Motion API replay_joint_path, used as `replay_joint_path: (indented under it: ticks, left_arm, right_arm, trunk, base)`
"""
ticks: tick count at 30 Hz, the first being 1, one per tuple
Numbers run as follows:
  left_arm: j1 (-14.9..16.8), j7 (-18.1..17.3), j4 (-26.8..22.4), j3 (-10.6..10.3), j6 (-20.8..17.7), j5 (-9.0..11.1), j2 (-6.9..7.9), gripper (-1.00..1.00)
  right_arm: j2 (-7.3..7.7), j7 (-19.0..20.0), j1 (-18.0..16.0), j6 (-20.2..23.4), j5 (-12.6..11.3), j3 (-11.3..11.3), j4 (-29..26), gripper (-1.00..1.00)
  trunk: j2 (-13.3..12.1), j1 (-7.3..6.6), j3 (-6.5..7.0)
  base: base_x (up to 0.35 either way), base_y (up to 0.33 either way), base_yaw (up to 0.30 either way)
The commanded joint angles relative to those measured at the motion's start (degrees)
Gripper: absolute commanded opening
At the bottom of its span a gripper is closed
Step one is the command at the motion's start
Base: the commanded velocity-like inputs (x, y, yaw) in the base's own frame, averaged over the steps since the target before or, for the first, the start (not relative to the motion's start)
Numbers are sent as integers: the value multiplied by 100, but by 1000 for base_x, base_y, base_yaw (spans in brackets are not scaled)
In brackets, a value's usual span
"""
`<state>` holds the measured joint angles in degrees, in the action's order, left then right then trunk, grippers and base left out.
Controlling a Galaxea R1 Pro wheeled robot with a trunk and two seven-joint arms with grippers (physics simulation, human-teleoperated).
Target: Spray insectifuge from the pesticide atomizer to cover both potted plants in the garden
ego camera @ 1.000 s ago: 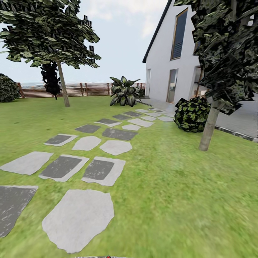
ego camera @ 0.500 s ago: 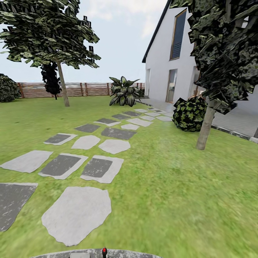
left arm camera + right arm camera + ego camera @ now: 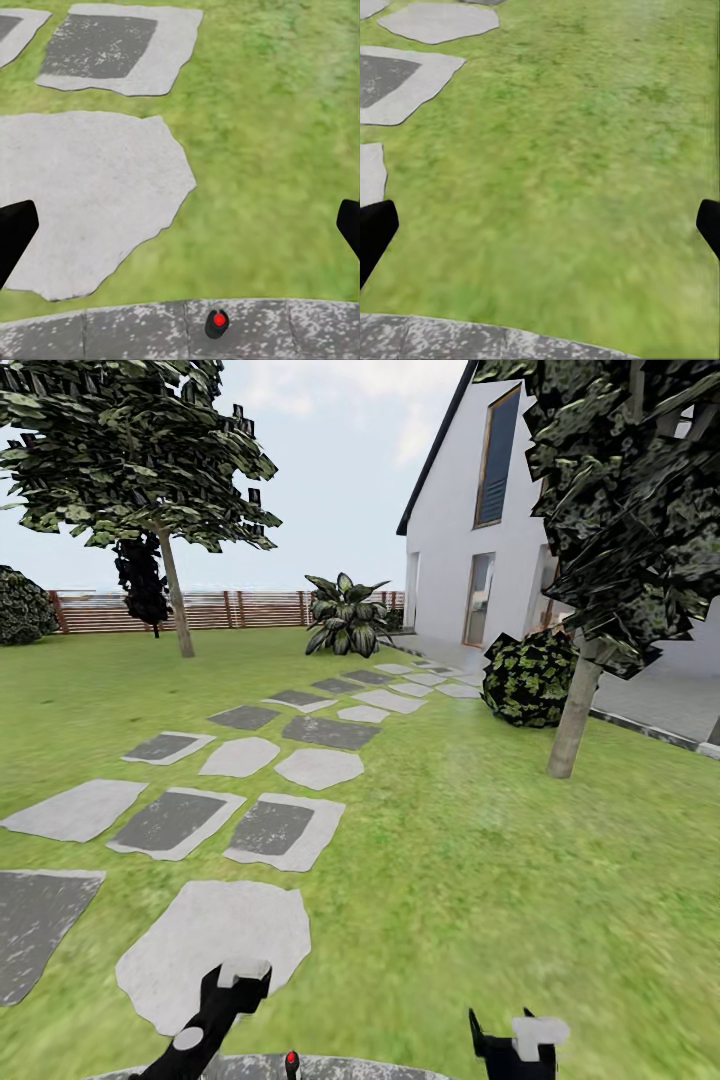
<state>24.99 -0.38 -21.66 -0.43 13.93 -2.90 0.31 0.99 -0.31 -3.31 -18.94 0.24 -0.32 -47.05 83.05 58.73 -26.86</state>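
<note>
The garden's lawn (image 3: 480,880) lies ahead of both claws, stepping stones (image 3: 215,950) running off to the right toward the house. Left gripper (image 3: 180,225) and right gripper (image 3: 540,225) stand wide apart, empty, over grass. Both arms have risen into the head view since a moment ago.

Right pincer (image 3: 540,225) fingers spread wide over green lawn (image 3: 585,150); pale grey stepping stones (image 3: 405,86) alongside, speckled grey paving (image 3: 457,339) at edge.

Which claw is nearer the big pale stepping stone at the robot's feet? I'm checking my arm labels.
Left. The left claw hangs over the pale stepping stone near its close edge; the right claw sits over lawn, well off to the stone's side.
</note>
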Motion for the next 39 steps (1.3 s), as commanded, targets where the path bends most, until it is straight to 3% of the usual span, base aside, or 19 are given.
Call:
replay_joint_path:
  ticks: [1, 4, 6, 10, 20, 33, 39]
  left_arm:
    - [17, -5, 3, -4, -1, -33, 2, 100]
    - [47, -44, 4, -18, -55, -45, 5, 100]
    - [36, -50, 4, -27, -55, -54, 6, 100]
    - [29, -50, 4, -41, -44, -54, 24, 100]
    - [58, -36, -3, -43, -55, -45, 20, 100]
    - [58, -50, -5, -34, -41, -43, 29, 100]
    - [58, -50, 6, -28, -44, -44, 27, 100]
  right_arm:
    - [0, -3, -49, -14, 2, -2, -27, 100]
    - [-2, -4, -470, 270, 1, -3, -54, 100]
    - [0, -4, -747, 781, -11, -12, -27, 100]
    - [0, 1, -951, 1384, -13, -93, 0, 100]
    - [-2, 4, -1004, 1465, -6, -143, 156, 100]
    - [-2, 10, -1005, 1473, -6, -147, 225, 100]
    - [-2, 13, -1005, 1478, -6, -144, 229, 100]
  trunk:
    - [3, 0, -7]
    - [3, 0, -7]
    - [3, 0, -7]
    - [3, 0, -7]
    - [3, 0, -7]
    - [3, 0, -7]
    - [244, 131, -119]
  base:
    - [0, 0, 0]
    - [0, 0, 0]
    - [0, 0, 0]
    - [0, 0, 0]
    - [111, 8, -8]
    - [20, 3, -192]
    - [0, 0, -12]
